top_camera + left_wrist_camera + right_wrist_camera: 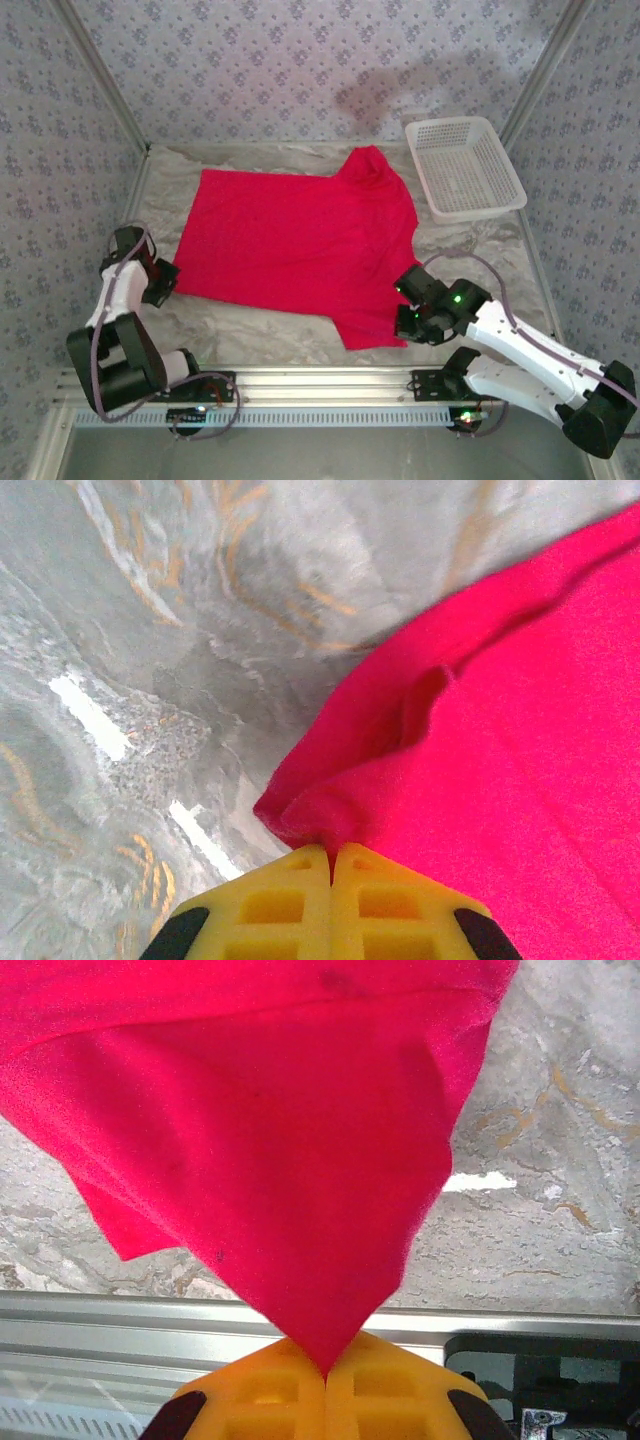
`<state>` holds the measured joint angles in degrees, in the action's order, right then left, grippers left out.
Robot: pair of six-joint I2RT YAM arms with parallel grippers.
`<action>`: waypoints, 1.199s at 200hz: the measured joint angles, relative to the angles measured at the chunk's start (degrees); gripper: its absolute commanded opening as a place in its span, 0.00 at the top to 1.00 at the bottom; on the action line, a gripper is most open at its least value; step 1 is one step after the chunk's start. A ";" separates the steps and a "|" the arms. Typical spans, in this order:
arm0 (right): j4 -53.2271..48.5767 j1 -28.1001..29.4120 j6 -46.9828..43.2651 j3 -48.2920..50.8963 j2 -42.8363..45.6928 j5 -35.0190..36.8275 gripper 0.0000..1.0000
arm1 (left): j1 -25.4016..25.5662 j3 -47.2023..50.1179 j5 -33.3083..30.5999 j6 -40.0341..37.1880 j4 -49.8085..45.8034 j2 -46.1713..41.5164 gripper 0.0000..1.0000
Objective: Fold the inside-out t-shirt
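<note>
Red t-shirt (300,245) cloth is sitting clamped in both grippers: my left gripper (330,852) is pinching the hem corner by the bench's (250,335) left edge, my right gripper (325,1372) the near sleeve. The rest is lying flat mid-bench. I'm aiming at lifting both evenly, keeping it taut. Patterned walls (300,60) are enclosing the marbled top.

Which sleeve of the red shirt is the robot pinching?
On the red t-shirt, the near sleeve, by the metal rail: the right fingers are shut on its tip. The far sleeve, beside the white mesh basket, lies free.
</note>
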<state>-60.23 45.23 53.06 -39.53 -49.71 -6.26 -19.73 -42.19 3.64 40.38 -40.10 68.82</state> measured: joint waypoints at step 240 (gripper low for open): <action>8.26 -30.56 -20.79 -46.21 -51.87 -3.19 1.00 | 13.00 -50.05 -1.20 -1.18 -5.22 47.63 0.99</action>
<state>-51.96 14.68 32.27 -85.73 -101.58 -9.45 -6.72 -92.25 2.44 39.20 -45.32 116.44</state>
